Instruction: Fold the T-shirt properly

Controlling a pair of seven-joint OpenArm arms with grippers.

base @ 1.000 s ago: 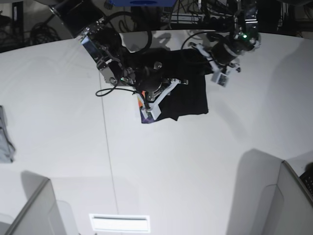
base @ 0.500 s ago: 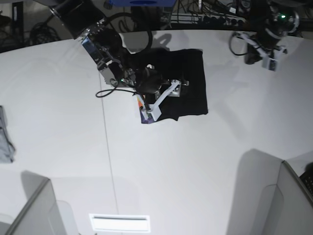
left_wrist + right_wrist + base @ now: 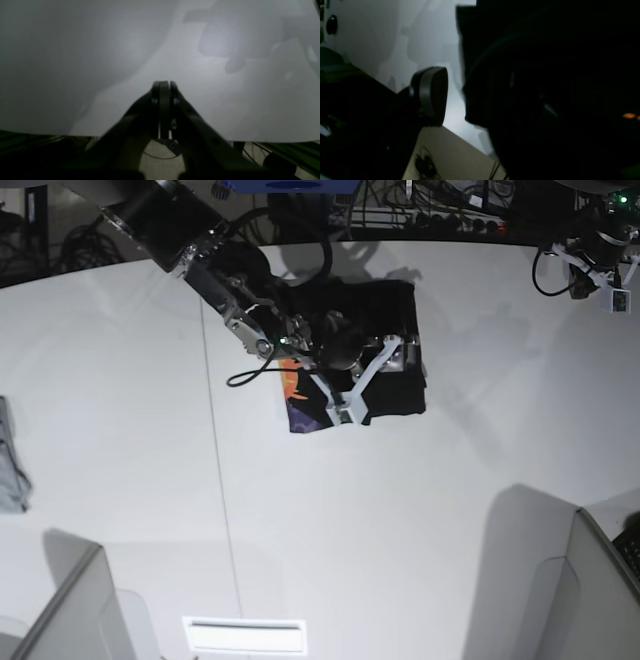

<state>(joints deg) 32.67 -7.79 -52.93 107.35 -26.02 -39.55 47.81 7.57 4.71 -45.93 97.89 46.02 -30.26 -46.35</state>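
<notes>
While no writing is legible anywhere, the right gripper [image 3: 372,377] spreads its jaws wide over the T-shirt [image 3: 395,395]; the left gripper [image 3: 162,86] hovers pinched together above the desk [image 3: 300,530].

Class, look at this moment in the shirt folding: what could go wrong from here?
1. The right pincer is open over the folded T-shirt; dragging it could undo the fold.
2. The left pincer, shut, is away at the table's far edge, so nothing pins the cloth.

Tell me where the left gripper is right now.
In the base view the left gripper is at the table's far right edge, well clear of the T-shirt; its wrist view shows it shut over bare table.
</notes>
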